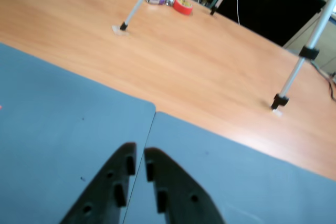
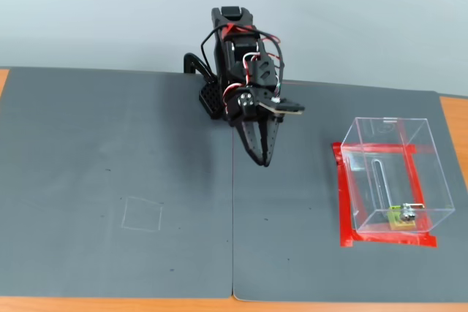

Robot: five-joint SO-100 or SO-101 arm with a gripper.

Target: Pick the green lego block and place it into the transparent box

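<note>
The transparent box (image 2: 391, 173) stands on the right of the grey mat, with red tape (image 2: 341, 202) around its base. A small yellow-green piece (image 2: 396, 218) lies inside at the box's front wall, next to a metal fitting (image 2: 409, 213). It looks like the green lego block, but it is too small to be sure. My gripper (image 2: 262, 160) hangs above the mat's middle, left of the box. Its jaws are together and hold nothing. In the wrist view the gripper (image 1: 139, 155) points at bare mat, and neither box nor block shows there.
A faint square outline (image 2: 142, 214) is drawn on the left mat. The seam between the two mats (image 2: 232, 239) runs under the gripper. In the wrist view, tripod legs (image 1: 134, 10) (image 1: 294, 74), a red tape roll (image 1: 182, 6) and small items stand on the wooden table.
</note>
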